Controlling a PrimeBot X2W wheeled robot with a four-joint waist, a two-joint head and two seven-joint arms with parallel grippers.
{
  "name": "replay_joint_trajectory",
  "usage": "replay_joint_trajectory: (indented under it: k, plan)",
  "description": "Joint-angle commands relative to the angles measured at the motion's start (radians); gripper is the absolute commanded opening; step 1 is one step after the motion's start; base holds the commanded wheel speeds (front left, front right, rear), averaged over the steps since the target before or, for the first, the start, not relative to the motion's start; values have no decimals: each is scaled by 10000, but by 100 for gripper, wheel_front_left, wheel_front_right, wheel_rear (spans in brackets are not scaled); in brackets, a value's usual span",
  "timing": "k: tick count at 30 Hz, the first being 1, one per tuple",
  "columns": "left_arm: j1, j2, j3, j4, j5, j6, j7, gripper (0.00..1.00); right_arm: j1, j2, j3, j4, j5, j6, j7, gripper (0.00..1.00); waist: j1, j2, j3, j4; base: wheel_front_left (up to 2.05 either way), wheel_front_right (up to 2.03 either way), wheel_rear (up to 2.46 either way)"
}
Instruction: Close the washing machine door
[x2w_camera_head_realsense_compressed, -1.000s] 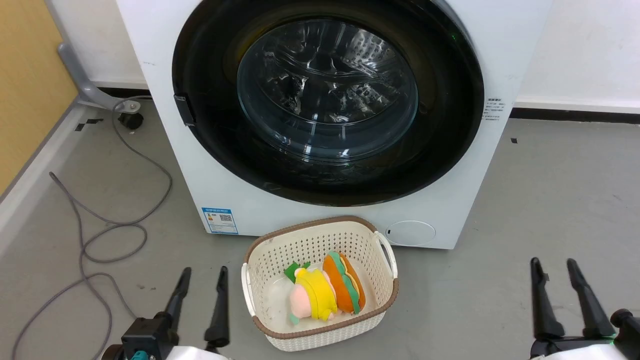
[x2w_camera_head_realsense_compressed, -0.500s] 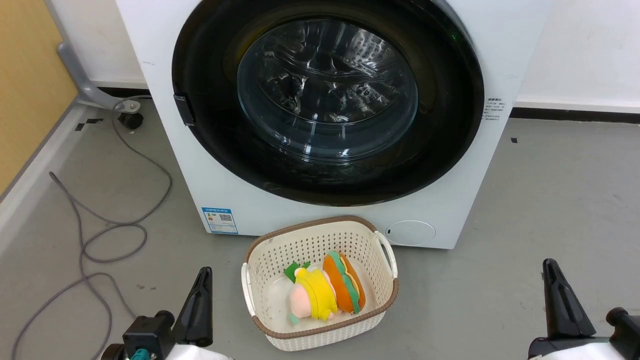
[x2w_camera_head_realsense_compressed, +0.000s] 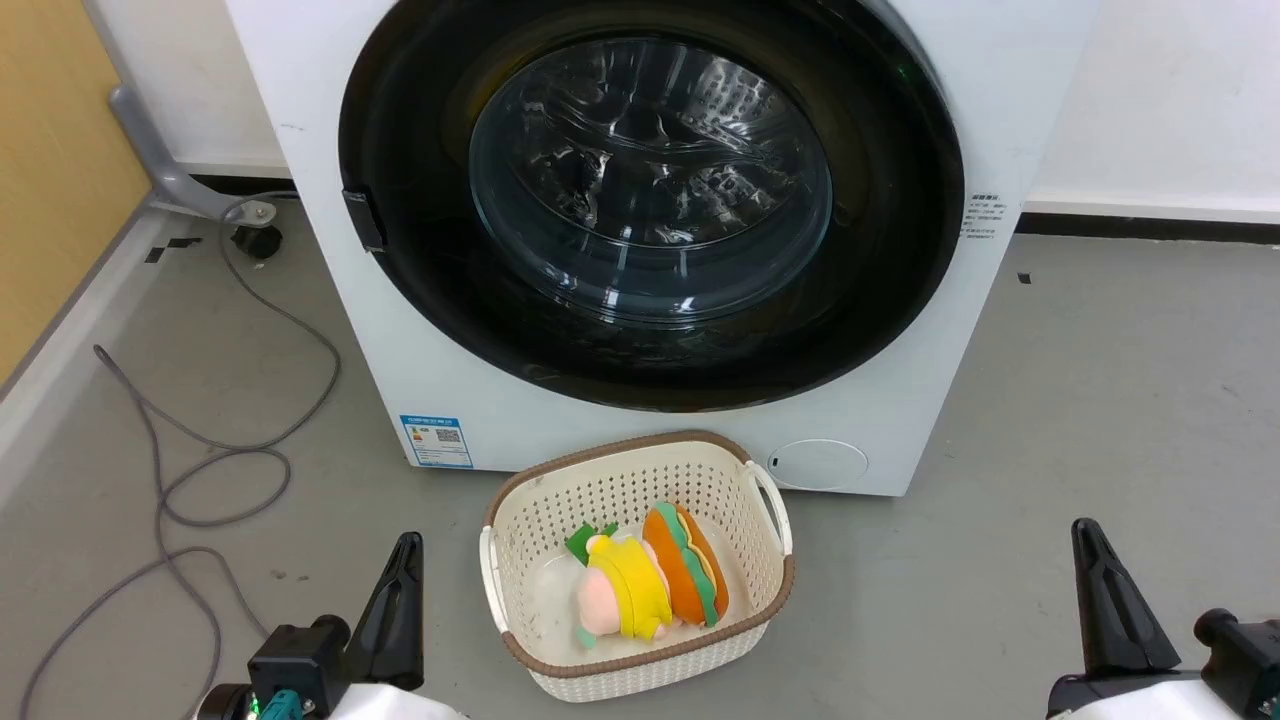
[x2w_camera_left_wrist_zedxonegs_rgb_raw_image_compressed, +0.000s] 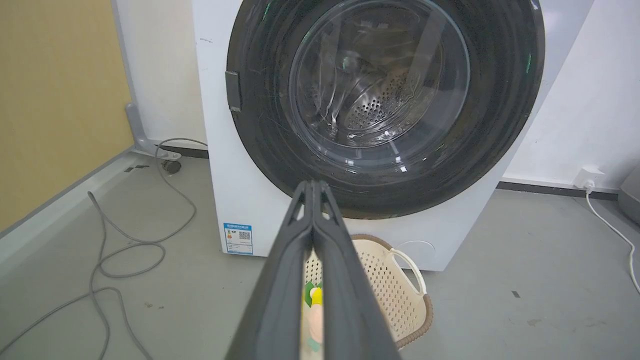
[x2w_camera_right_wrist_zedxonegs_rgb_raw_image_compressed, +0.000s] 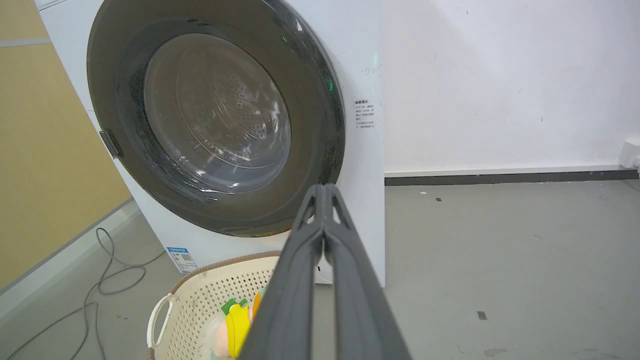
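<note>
The washing machine door (x2w_camera_head_realsense_compressed: 650, 200) sits flush in the front of the washing machine (x2w_camera_head_realsense_compressed: 640, 440), well beyond both grippers. The left gripper (x2w_camera_head_realsense_compressed: 407, 548) and right gripper (x2w_camera_head_realsense_compressed: 1087, 535) hover well above the floor, fingers pressed together, flanking a cream basket (x2w_camera_head_realsense_compressed: 640, 490).

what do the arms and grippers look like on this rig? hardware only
Left gripper and right gripper: two long matte dark-grey fingers each, tapering to points, with small slots near the tips. Black wrist housings, teal connector on the left one. White forearm shells.
</note>
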Motion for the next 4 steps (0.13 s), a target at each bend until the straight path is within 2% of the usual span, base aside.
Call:
replay_joint_trajectory:
  k: [1, 4]
  plan:
    - [-111, 1, 38, -57, 126, 63, 65, 0, -151, 59, 30, -49, -97, -2, 55, 0, 0, -1, 2, -6, 0, 0, 0]
    - [-124, 1, 51, -84, 173, 77, 126, 0, -173, 66, 50, -59, -158, -2, 115, 0, 0, -1, 5, -19, 0, 0, 0]
